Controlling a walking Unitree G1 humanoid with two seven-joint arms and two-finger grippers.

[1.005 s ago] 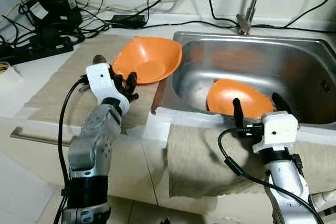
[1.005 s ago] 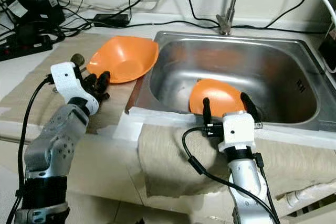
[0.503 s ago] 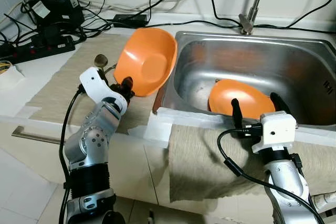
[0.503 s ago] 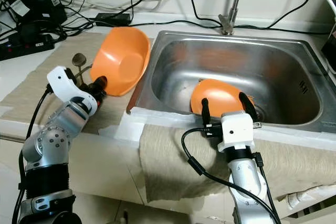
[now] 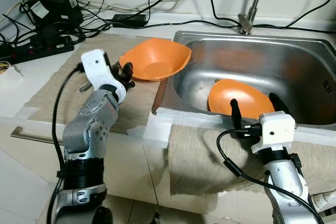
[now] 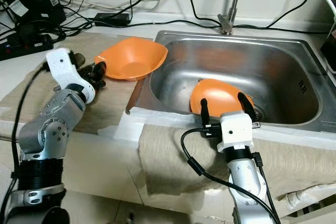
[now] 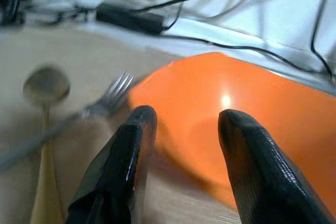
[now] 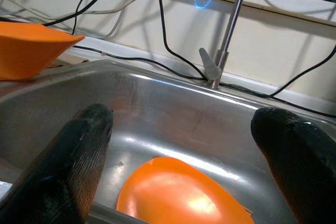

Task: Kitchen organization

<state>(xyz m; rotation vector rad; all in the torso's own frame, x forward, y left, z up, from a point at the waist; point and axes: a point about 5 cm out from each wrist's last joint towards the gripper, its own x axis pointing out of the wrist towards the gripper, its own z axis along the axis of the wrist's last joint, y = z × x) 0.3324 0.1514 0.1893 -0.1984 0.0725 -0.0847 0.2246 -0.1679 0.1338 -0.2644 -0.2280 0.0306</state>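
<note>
An orange bowl (image 5: 155,64) hangs level just above the beige mat (image 5: 58,82), its far rim reaching over the sink's left edge. My left gripper (image 5: 125,74) is shut on its near rim; in the left wrist view one finger (image 7: 134,145) lies outside the bowl (image 7: 252,124) and the other inside. A second orange bowl (image 5: 236,95) lies upside down in the steel sink (image 5: 294,66). My right gripper (image 5: 255,107) stands open at the sink's front edge, just short of that bowl (image 8: 178,192). A spoon (image 7: 46,85) and a fork (image 7: 107,100) lie on the mat beside the held bowl.
A faucet (image 5: 251,3) rises behind the sink. Power strips (image 5: 37,48), adapters and black cables crowd the back left of the counter. A beige towel (image 5: 194,161) hangs over the counter's front edge below the sink.
The left gripper tipped the bowl steeply up off the mat, then brought it back level, higher and nearer the sink. The right gripper has stayed in place.
</note>
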